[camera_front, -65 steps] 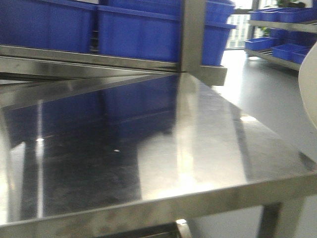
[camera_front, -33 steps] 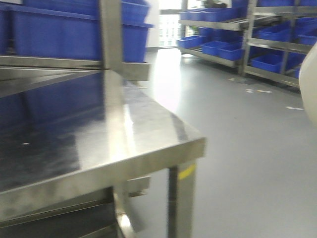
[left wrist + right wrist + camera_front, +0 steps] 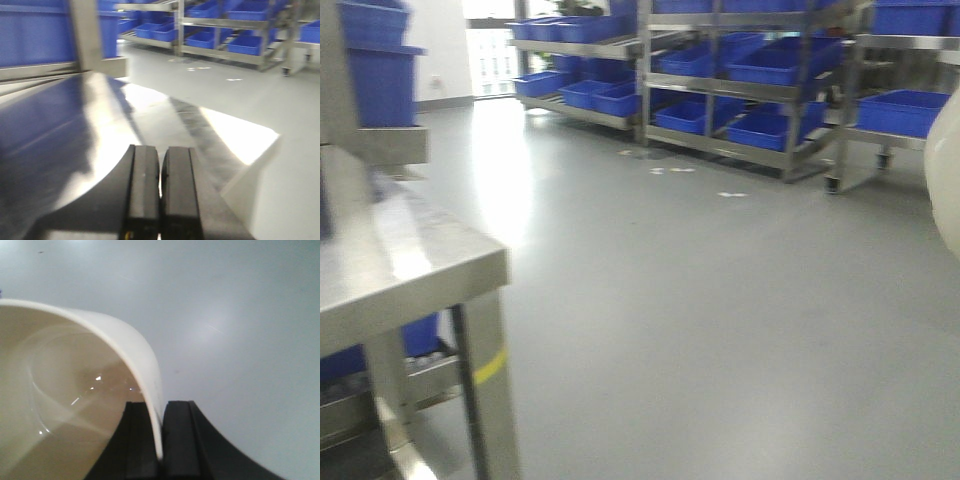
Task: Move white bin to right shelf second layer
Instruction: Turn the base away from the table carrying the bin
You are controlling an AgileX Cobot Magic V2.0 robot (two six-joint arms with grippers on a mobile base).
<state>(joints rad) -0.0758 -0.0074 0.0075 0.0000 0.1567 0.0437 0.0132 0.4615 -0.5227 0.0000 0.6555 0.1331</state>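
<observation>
Right wrist-mounted view: the right gripper point(image 3: 161, 412) pinches the thin side wall of the smooth, glossy cream-white plastic bin point(image 3: 75, 390), one black finger inside the tub and the other outside, just under the rim. The bin hangs over bare grey floor point(image 3: 240, 315), its hollow interior turned toward the camera. In the exterior front-facing view only a curved sliver of the bin point(image 3: 945, 170) shows at the right edge of the frame (the rest is cut off). To the left stands the corner of a shiny stainless-steel table point(image 3: 410, 270), its leg marked with a yellow strip point(image 3: 490, 367). Across the open floor, steel racks point(image 3: 643, 70) hold large blue plastic crates point(image 3: 760, 125) on several levels, well apart from the bin; blur hides the detail of the rack surfaces. In the left wrist-mounted view the left gripper point(image 3: 160, 155) has its two black fingers pressed together, holding nothing, above the table's reflective top point(image 3: 75, 125).
</observation>
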